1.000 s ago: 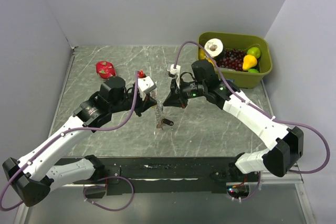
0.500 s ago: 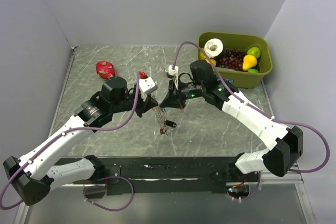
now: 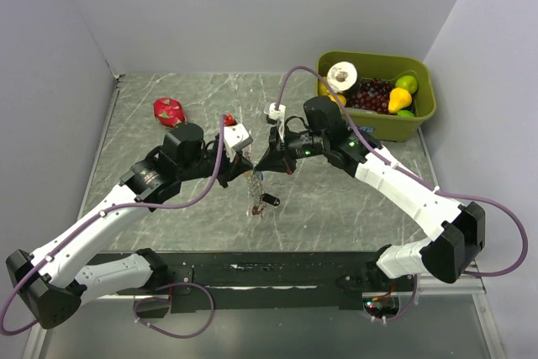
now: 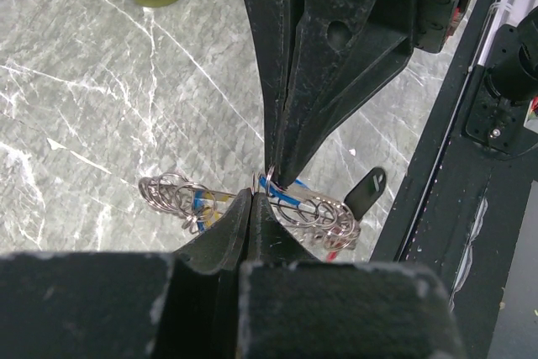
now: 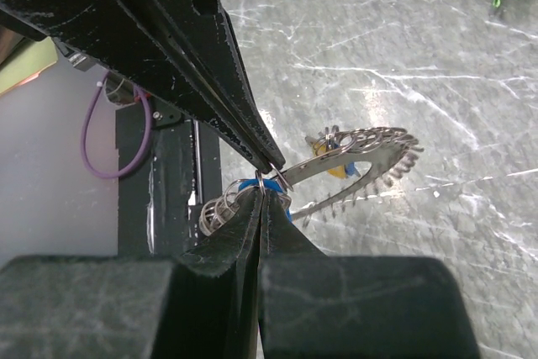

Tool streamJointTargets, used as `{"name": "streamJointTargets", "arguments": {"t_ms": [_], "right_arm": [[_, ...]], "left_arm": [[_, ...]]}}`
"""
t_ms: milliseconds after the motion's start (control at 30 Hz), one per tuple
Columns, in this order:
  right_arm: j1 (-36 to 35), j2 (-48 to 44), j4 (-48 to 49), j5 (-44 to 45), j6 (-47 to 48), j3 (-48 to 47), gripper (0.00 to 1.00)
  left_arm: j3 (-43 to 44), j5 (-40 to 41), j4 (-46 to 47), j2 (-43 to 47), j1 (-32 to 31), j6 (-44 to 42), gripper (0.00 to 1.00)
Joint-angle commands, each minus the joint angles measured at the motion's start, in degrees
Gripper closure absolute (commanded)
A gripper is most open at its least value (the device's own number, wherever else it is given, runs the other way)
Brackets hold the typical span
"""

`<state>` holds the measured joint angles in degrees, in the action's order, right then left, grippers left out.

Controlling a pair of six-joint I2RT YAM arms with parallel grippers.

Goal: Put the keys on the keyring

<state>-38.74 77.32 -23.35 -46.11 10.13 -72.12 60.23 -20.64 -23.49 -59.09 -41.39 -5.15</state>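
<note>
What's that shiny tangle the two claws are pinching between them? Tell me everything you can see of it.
The key ring is a cluster of thin silvery wire loops, metal by the look. Blue plastic tags are tucked among them, and a small black tab sits at one end. The left claw and right claw both pinch it near its middle, tips almost meeting. It dangles over the grey marbled table; whether its low end touches is unclear.

Blue-tagged keys at hanging silver keyring

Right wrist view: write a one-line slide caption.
Right gripper and left gripper, both shut, pinch the keyring tip to tip beside a blue tag.
</note>
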Motion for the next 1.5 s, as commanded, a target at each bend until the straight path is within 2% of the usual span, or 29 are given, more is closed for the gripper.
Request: {"name": "streamJointTargets", "arguments": {"t_ms": [0, 467, 967, 1133, 1467], "right_arm": [[-0.3, -0.2, 3.7, 2.3, -0.5, -1.1, 1.0], [0.1, 1.5, 3.4, 4.1, -1.3, -0.7, 1.0], [0.9, 1.8, 4.7, 1.2, -1.1, 1.5, 1.0], [0.8, 2.0, 2.4, 1.1, 0.4, 0.8, 1.0], [0.9, -0.7, -2.2, 1.6, 1.3, -2.6, 1.0]], "left_arm": [[0.9, -2.2, 2.8, 0.9, -0.5, -0.1, 0.99], [0.0, -2.8, 3.7, 3.2, -0.5, -0.2, 0.99], [-1.6, -2.6, 6.8, 6.2, -0.5, 0.8, 0.99], [-1.8, -2.4, 7.8, 6.8, -0.5, 1.3, 0.99], [1.5, 1.0, 3.6, 4.3, -0.5, -0.2, 0.99]]}}
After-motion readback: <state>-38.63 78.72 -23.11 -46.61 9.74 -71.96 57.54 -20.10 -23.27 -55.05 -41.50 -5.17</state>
